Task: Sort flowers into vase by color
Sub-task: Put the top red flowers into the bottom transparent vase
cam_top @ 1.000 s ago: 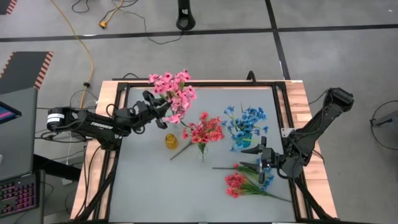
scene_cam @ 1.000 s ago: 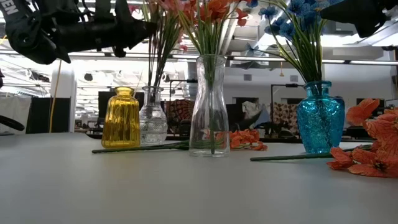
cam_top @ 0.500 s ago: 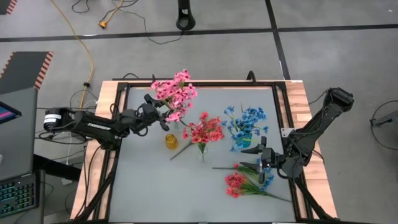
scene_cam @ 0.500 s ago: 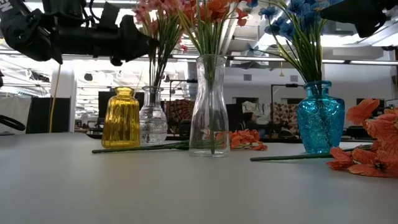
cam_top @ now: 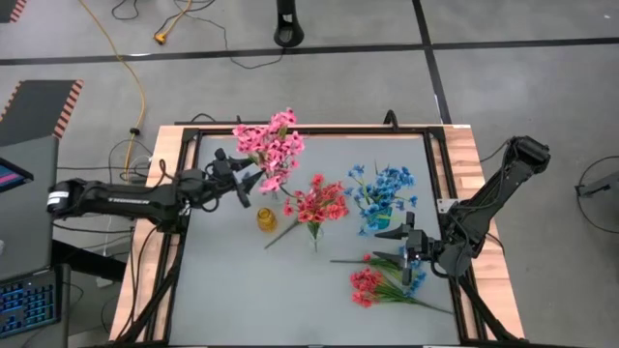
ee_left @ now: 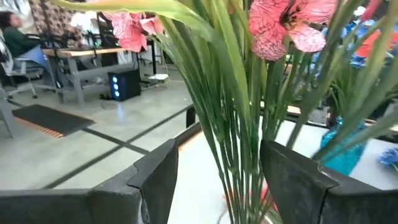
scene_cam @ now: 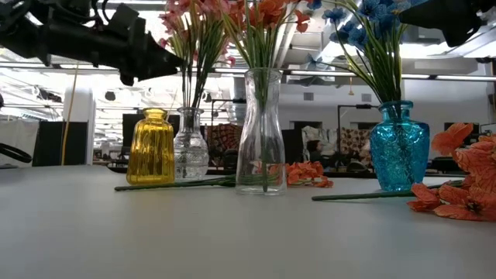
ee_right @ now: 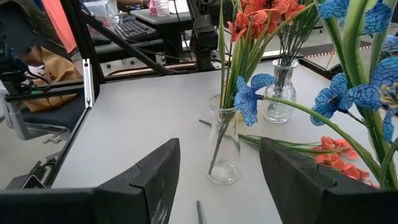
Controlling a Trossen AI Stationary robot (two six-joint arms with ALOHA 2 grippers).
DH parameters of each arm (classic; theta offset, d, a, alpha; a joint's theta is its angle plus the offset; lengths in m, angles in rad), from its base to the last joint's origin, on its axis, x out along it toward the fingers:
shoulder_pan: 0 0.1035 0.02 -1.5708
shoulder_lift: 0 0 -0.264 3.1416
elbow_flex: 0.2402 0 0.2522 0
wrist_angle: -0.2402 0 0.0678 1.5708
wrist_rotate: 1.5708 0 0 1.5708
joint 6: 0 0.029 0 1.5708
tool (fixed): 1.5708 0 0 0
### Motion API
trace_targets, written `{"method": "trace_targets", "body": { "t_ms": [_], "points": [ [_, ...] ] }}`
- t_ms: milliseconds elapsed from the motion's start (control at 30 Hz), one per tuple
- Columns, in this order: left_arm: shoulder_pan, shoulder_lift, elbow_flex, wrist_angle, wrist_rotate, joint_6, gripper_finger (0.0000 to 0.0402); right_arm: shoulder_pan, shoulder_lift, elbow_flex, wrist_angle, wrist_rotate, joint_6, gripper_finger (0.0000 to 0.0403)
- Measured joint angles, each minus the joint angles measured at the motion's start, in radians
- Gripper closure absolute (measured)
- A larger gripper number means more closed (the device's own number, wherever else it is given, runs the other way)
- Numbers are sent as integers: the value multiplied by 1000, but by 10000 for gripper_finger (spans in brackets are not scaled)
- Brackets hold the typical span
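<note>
Release is the step in hand: your left gripper [cam_top: 242, 182] stands with fingers spread, holding nothing, just beside the pink flowers [cam_top: 271, 147], whose stems sit in the small clear vase [scene_cam: 190, 146]. Draw that arm straight back toward its own side, level, so the fingers do not snag a stem and tip the vase. The yellow vase [cam_top: 266, 219] stands close below your retreat line; stay above it.

Your right gripper [cam_top: 406, 249] waits with fingers wide, empty, near the coral flowers [cam_top: 366, 286] lying loose at the table's right front. Coral stems already fill the tall clear vase [scene_cam: 261, 132]; blue flowers [cam_top: 385, 186] stand in the blue vase [scene_cam: 399, 146].

Open table lies at the front left. The centre is crowded, with vases standing close together.
</note>
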Motion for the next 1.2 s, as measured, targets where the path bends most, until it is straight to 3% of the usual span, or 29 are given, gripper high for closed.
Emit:
{"method": "trace_targets", "body": {
  "t_ms": [367,600,1000,1200],
  "points": [
    [-63,-221,0,-302,2,-30,188,0,0,0,3,0,0,154],
    [-189,-233,0,-347,35,-34,188,0,0,0,3,0,0,154],
    [-505,-172,0,-304,-262,-43,188,0,0,0,14,0,1,154],
    [-627,-71,2,-171,-349,-78,188,0,0,0,14,0,1,154]
  ]
}}
